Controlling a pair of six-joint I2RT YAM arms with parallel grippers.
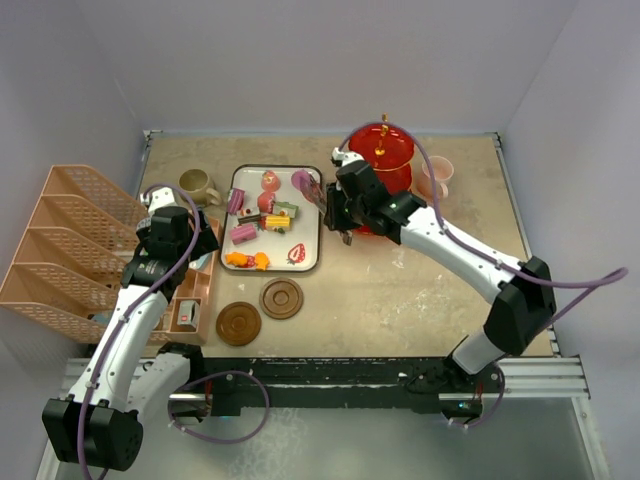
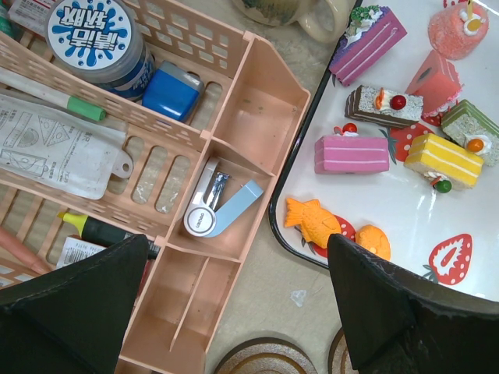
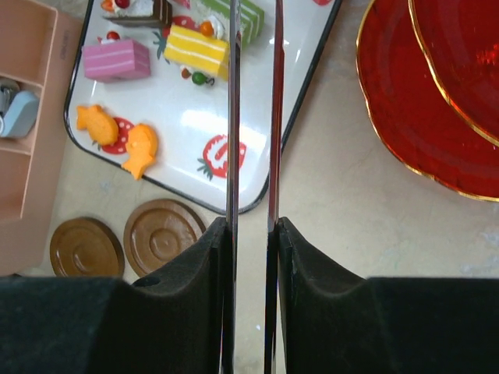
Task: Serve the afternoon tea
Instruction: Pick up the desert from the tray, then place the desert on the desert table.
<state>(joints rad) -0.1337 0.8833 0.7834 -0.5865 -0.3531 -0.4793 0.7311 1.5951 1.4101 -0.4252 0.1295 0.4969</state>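
1. Writing first: in the left wrist view a round tub lid (image 2: 95, 31) in the pink organiser (image 2: 257, 101) carries white Korean letters on a blue splash, which I cannot read; the white packet (image 2: 54, 152) beside it bears line drawings and print too small to make out.
2. My left jaws stand spread wide with nothing between them, their black pads (image 2: 78, 312) either side of the organiser's near compartments; a metal nail clipper (image 2: 218, 204) lies in one of these.
3. The toy sweets (image 2: 351, 153) lie on the strawberry-printed tray (image 2: 405, 226), just right of my left jaws; cake slices and two orange fish among them.
4. My right jaws are pinching the long tweezers (image 3: 231, 117), one blade against each pad; the blades run away over the tray's right rim.
5. From above, a purple sweet (image 1: 303, 181) sits by the tweezer tips at the tray's far right corner; whether it is nipped I cannot tell.
6. The red stand (image 1: 380, 150) rises just right of and beyond my right jaws, the pink mug (image 1: 436, 175) to its right; the olive mug (image 1: 197, 184) stands left of the tray's far end; two coasters (image 1: 282, 298) lie side by side on the counter (image 1: 400, 290), near of the tray.
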